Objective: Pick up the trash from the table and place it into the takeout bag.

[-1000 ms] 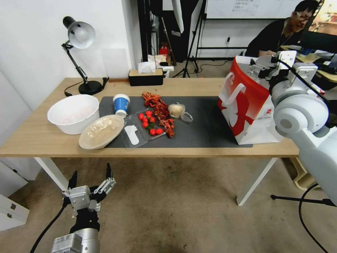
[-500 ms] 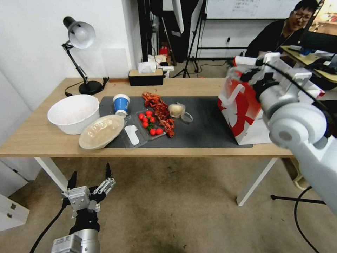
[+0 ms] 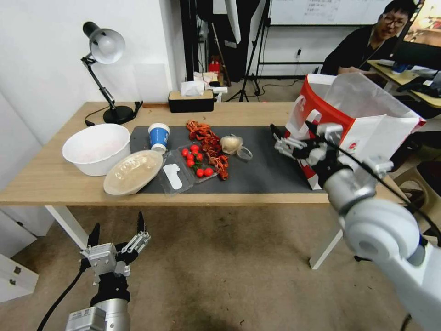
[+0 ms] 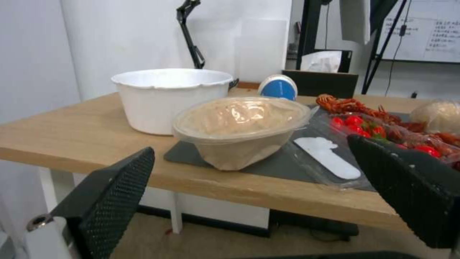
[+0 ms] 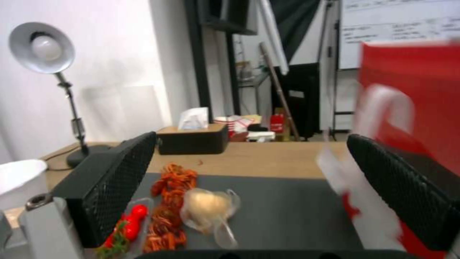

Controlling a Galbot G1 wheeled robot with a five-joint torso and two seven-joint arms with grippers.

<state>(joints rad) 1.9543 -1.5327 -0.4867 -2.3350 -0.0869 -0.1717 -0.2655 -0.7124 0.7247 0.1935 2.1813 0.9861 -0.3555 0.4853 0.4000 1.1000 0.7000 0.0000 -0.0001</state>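
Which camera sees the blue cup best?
The head view: the blue-and-white paper cup stands whole on the mat. In the left wrist view just its top peeks over the beige lid.

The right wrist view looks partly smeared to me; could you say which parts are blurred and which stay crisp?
Right wrist view: the takeout bag and its white handle are motion-smeared, while the desk lamp is sharp. Head view: the same bag is crisp.
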